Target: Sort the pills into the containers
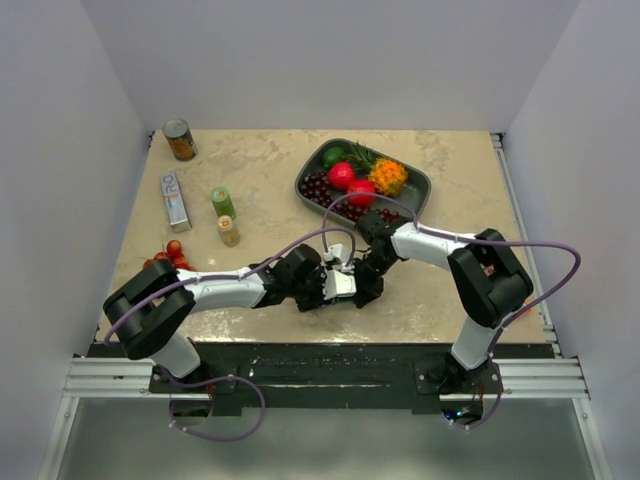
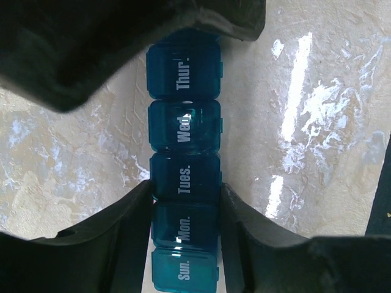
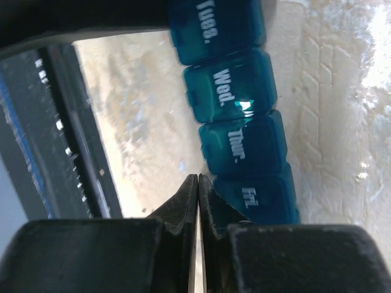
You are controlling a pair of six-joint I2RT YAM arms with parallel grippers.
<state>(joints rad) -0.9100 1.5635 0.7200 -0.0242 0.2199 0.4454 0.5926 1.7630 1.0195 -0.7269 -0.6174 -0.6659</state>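
The containers [image 2: 183,122] are a teal-blue strip of lidded day compartments lying on the marbled tabletop, lids closed. My left gripper [image 2: 185,190] is shut on the strip, one finger on each long side around the Mon. and Tues. compartments. In the right wrist view the containers [image 3: 235,91] run from Tues. to Fri. My right gripper [image 3: 198,178] is shut with nothing between its fingertips, which sit just beside the Fri. compartment's edge. Overhead, both grippers meet near the table's front middle [image 1: 345,283]. The pills show as tan pieces in a small clear bottle [image 1: 229,232] at the left.
A grey tray [image 1: 418,188] holding fruit stands at the back right. A small green bottle [image 1: 222,202], a flat box [image 1: 175,200] and a can [image 1: 179,140] stand at the left. Red fruit [image 1: 170,255] lies near the left edge. The black front rail [image 3: 61,152] runs close by.
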